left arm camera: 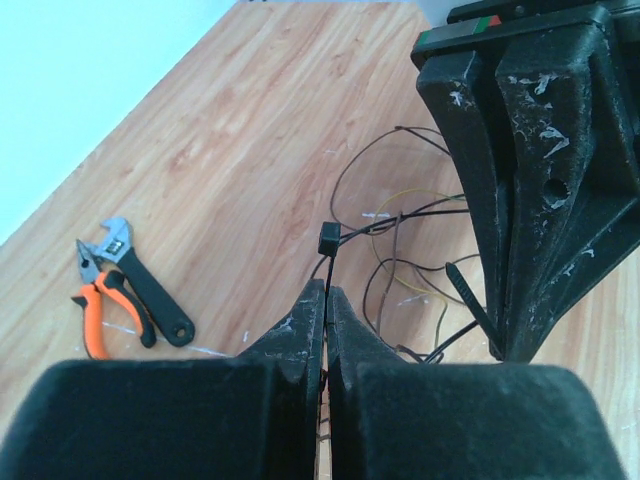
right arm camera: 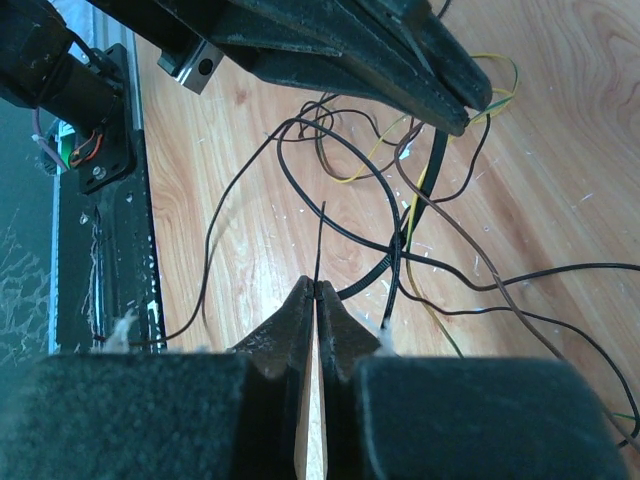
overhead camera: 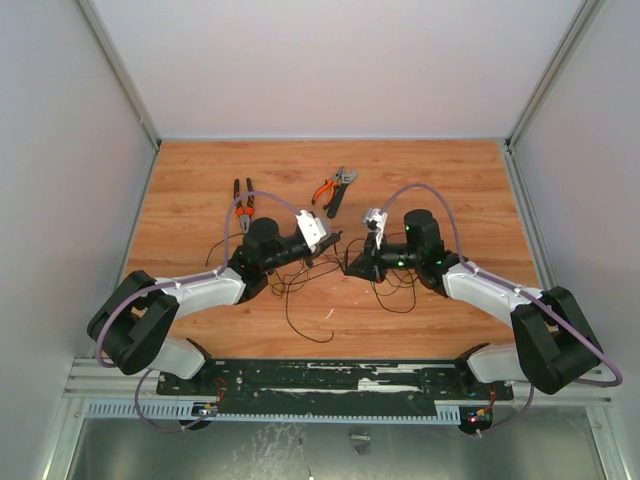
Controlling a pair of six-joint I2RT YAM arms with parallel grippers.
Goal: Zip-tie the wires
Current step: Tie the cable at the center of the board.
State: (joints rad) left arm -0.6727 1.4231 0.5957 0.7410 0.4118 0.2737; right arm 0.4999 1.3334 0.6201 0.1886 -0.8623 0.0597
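Left gripper (left arm camera: pixel 327 297) is pressed shut on the zip tie (left arm camera: pixel 328 241) right behind its square head. That leaves the head poking out past the fingertips, I'd guess so a tail can be fed in. Right gripper (right arm camera: pixel 315 292) is pinched shut too, on what looks like the tie's pointed tail. They sit nearly tip to tip, with the wires (right arm camera: pixel 320 125) sprawled on the tabletop (overhead camera: pixel 200 190) just beneath and beyond both.

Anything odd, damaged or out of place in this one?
Nothing spilled or broken. Fingers of the left gripper and right gripper are scuffed white, and small white flecks dot the table around the wires.
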